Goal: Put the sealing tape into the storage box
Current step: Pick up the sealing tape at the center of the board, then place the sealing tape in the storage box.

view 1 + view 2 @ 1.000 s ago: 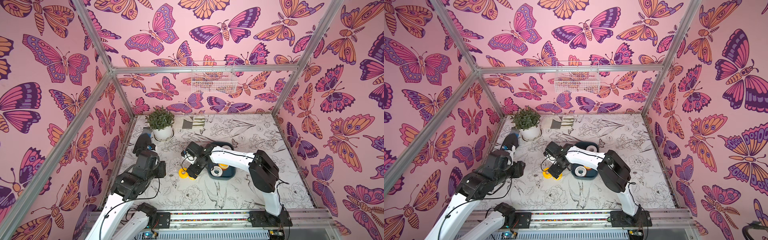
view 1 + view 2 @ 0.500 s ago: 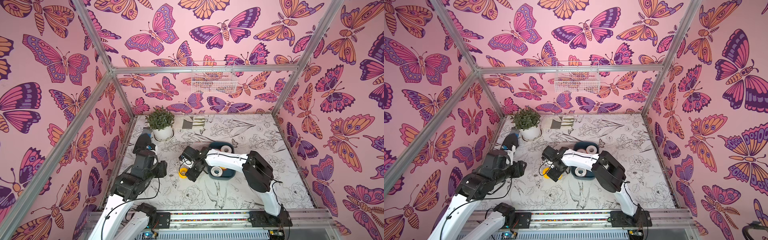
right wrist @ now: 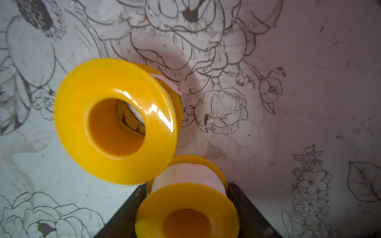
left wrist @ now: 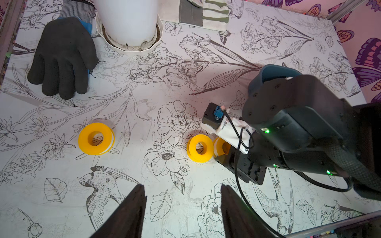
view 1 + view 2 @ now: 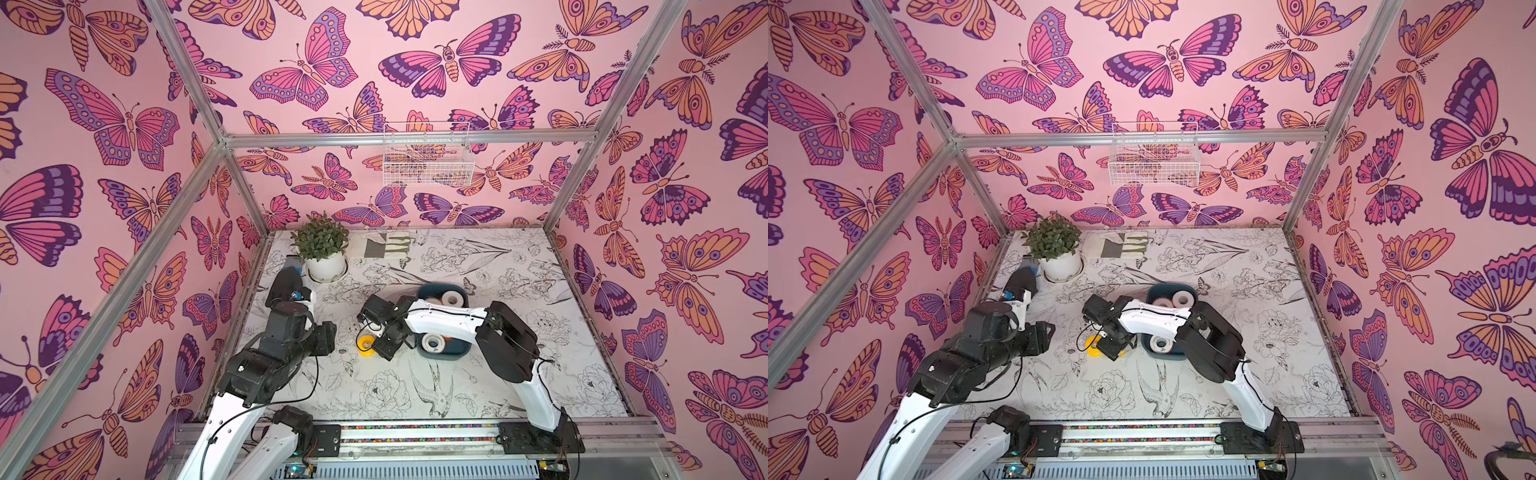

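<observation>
The tape roll sits on the tabletop just beside a second roll, near the box. The right tool brackets it; you cannot tell whether it is clenched. Confirm the grip, then lift straight up, clear of the neighbour. The left tool hangs released, empty.

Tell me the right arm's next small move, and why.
Probably close the right pincer firmly on the yellow-spooled roll between its fingers: contact isn't clearly firm, a second roll sits right beside it, and the storage box waits nearby.
</observation>
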